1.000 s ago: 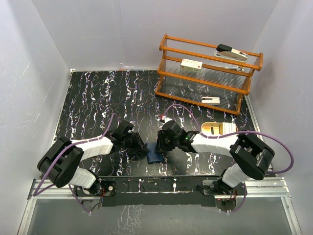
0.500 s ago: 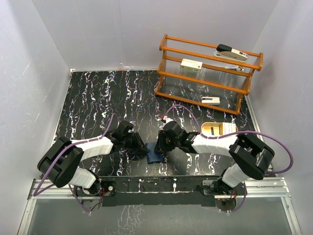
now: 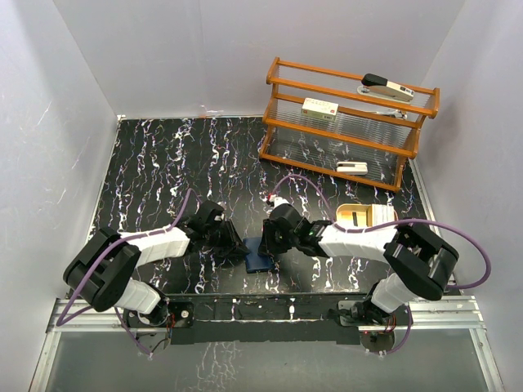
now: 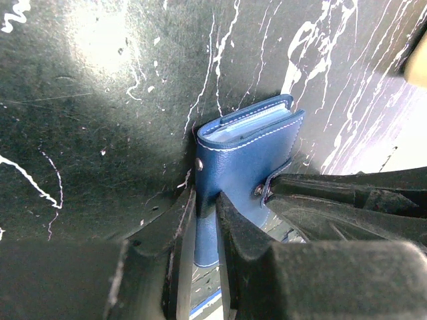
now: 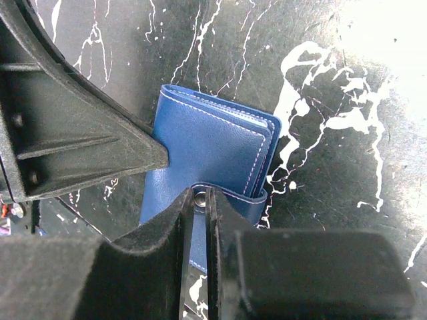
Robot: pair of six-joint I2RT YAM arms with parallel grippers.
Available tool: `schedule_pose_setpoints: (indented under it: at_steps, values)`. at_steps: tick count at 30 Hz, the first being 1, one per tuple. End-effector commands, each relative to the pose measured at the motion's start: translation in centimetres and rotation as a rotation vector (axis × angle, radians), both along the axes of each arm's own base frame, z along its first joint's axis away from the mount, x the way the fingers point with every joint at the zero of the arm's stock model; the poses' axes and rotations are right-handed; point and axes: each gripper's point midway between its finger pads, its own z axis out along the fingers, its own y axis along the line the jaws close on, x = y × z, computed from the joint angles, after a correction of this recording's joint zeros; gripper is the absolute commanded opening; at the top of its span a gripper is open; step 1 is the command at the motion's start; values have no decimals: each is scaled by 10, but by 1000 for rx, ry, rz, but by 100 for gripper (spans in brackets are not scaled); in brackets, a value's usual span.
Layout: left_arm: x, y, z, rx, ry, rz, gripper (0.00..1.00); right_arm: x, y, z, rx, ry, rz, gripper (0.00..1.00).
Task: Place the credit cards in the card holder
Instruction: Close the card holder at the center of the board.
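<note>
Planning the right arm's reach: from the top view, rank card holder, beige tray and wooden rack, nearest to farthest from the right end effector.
1. card holder, held by the right end effector.
2. beige tray, just right of it.
3. wooden rack, far right corner.

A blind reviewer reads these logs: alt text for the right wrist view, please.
The right gripper pinches the snap tab of the closed navy card holder on the black marbled table. The left gripper meets its left edge.
</note>
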Motion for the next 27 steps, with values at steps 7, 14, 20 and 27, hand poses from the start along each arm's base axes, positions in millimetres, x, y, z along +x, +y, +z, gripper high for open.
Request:
schedule_pose_setpoints:
  at_steps: [7, 14, 20, 27]
  values:
    - [5, -4, 2, 15, -1, -11, 14, -13, -6, -11, -161, -17, 60, 11]
    - [6, -3, 3, 22, -6, -5, 14, -19, -4, -21, -200, -10, 82, 10]
    - [6, -3, 2, 22, -7, -4, 14, -28, -8, -30, -249, -6, 90, 7]
    - [7, -5, 5, 16, -6, -8, 14, -39, -22, -48, -348, 11, 90, 2]
